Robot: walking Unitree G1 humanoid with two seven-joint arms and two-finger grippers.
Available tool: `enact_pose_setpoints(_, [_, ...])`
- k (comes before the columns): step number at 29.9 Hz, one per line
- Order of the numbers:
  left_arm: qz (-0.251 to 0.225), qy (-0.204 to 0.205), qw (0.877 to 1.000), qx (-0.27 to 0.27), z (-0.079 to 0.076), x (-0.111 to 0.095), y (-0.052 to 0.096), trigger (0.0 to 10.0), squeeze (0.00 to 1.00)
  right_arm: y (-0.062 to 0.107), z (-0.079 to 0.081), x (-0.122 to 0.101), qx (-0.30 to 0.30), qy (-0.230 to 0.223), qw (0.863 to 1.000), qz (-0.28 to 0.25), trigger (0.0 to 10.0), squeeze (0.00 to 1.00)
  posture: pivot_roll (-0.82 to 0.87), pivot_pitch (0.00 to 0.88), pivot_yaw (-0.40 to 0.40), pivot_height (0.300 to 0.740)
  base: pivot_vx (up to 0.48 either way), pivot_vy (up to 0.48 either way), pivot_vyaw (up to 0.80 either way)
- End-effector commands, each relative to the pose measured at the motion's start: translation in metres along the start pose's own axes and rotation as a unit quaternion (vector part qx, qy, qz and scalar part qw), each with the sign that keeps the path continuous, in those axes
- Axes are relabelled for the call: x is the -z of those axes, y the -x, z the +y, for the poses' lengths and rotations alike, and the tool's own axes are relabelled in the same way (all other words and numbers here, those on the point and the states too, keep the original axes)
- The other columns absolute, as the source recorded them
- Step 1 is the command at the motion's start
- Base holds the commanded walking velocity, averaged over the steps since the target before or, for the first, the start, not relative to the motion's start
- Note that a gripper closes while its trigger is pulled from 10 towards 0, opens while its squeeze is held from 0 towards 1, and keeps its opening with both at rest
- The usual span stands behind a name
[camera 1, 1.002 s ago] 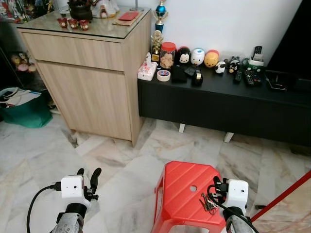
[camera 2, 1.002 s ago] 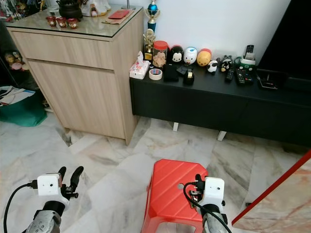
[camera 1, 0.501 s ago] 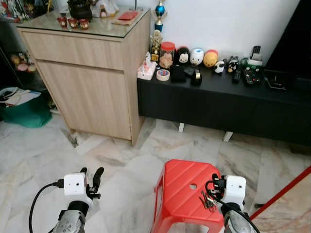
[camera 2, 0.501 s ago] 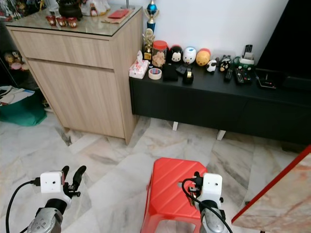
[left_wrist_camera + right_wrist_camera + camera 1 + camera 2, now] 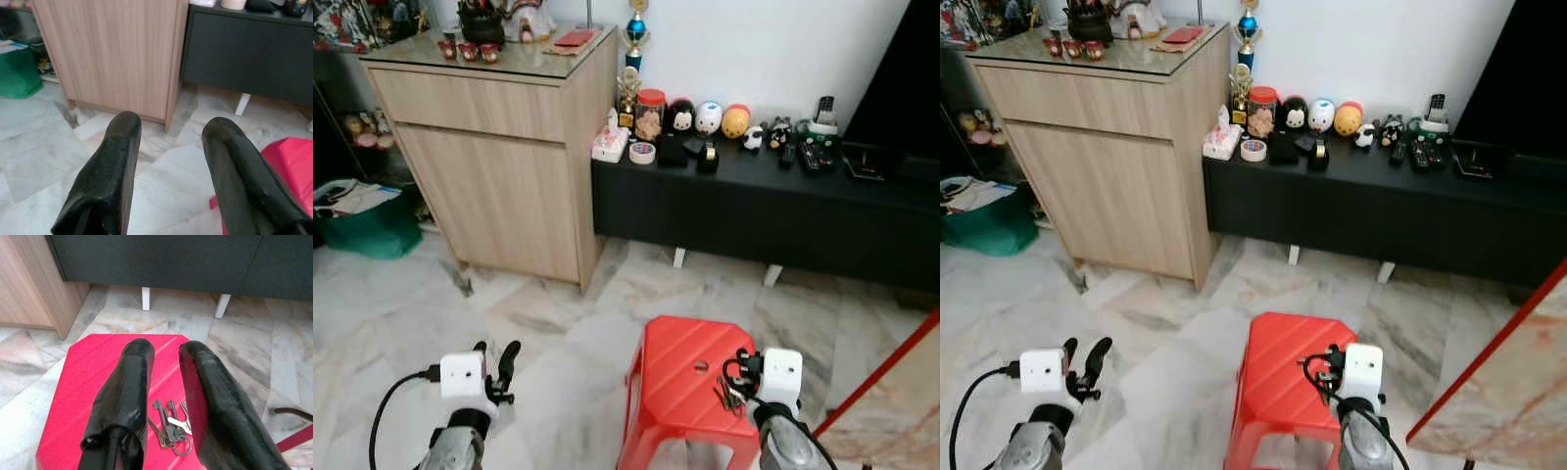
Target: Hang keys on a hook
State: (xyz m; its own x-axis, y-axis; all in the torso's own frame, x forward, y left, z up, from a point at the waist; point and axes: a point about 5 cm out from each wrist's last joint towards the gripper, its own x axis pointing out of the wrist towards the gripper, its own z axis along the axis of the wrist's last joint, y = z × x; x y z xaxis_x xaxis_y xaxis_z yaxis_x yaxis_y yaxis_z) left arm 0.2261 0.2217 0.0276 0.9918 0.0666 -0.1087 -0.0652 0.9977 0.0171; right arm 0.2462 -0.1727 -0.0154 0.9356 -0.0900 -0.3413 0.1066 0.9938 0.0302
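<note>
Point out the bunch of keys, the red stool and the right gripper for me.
keys (image 5: 171,430): right wrist view, on the cluster of blades above the ring.
red stool (image 5: 677,377): left eye view, on the bare ribbed seat.
right gripper (image 5: 165,367): right wrist view, midway between the fingertips, above the stool.

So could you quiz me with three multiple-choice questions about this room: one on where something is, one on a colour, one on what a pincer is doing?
1. Where are the keys?
A. on the stool
B. on the floor
C. on the wooden cabinet

2. What colour is the stool?
A. blue
B. red
C. white

3. How is the right pincer?
A. shut on the keys
B. open above the keys
C. resting on the floor

Answers: 1 A, the bunch lies on the stool's top. 2 B, its plastic top is bright red. 3 B, the right wrist view shows a gap between the fingers and the keys lying loose beneath.
</note>
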Motion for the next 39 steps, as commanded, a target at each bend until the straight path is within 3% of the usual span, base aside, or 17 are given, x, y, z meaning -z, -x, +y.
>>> enact_pose_setpoints(1, [0.004,0.004,1.000,-0.001,0.0008,-0.0002,0.0001,10.0,0.00,-0.0004,-0.0015,0.0017,0.003,0.008,1.000,0.004,10.0,0.00,0.05,0.000,-0.050,0.637,0.000,0.000,0.00])
enact_pose_setpoints(33, [0.008,0.003,1.000,0.015,-0.0033,-0.0008,-0.0034,10.0,0.00,-0.0029,0.0070,0.0106,-0.002,-0.023,0.999,0.032,10.0,0.00,0.06,0.000,-0.042,0.637,0.000,0.000,0.00])
enact_pose_setpoints(39, [0.009,0.003,1.000,0.014,-0.0026,-0.0001,-0.0042,10.0,0.00,-0.0035,0.0085,0.0091,-0.006,-0.022,0.999,0.026,10.0,0.00,0.06,0.000,-0.043,0.637,0.260,0.000,-0.60])
